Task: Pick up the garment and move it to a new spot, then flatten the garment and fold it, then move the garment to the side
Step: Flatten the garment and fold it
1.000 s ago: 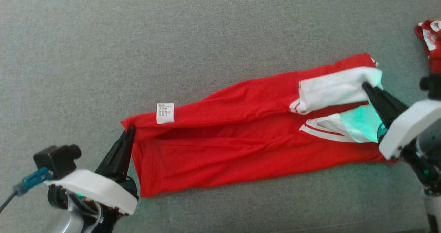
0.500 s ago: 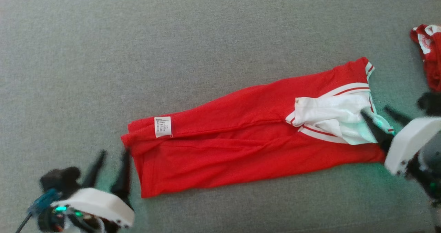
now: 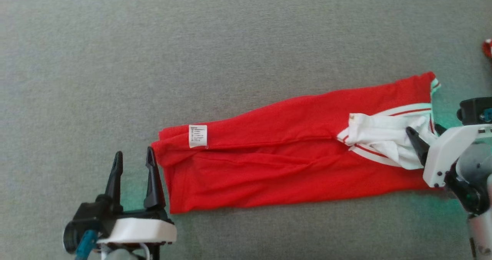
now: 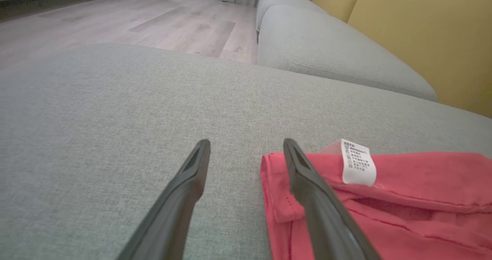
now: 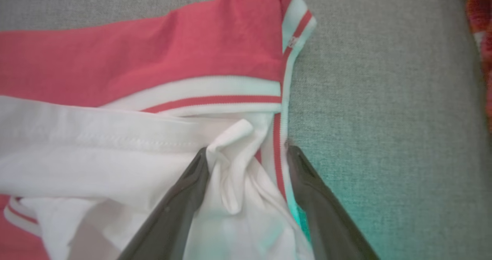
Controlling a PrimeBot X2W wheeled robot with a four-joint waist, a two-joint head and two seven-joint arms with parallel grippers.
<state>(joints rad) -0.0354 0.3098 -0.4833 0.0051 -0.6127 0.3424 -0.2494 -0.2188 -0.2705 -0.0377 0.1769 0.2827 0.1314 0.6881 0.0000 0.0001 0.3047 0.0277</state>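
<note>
**Clerk:** Item one, the task piece?

**Checker:** A long red knit garment (image 3: 276, 167) with white striped trim, folded lengthwise. It is lying flat and slantwise on the grey woven sofa cushion (image 3: 230, 40). A small white printed care label (image 3: 197, 135) is sitting on the garment's left end, and a bunched white cloth panel (image 3: 376, 135) is lying on its right end.

**Clerk:** Item two, the left gripper?

**Checker:** The left gripper (image 3: 134, 153) is sitting just off the garment's left hem, fingers spread wide and holding nothing. Its inner finger is standing right beside the hem corner. Whether it is touching, I cannot tell.

**Clerk:** Item three, the right gripper?

**Checker:** The right gripper (image 5: 248, 150) is resting at the garment's right end, fingers parted, straddling the bunched panel and the striped edge. Cloth is lying between the fingers, not pinched.

**Clerk:** Edges and open room?

**Checker:** Bare cushion is stretching wide beyond the garment's far long edge and past its left end. A narrower strip is showing along its near edge. A crumpled red-and-white cloth (image 3: 487, 47) is lying well apart from the garment's right end. Beyond the left end, a pale wooden floor (image 4: 115, 17), a second grey seat cushion (image 4: 326, 48) and a yellow backrest (image 4: 423, 33) are showing.
</note>
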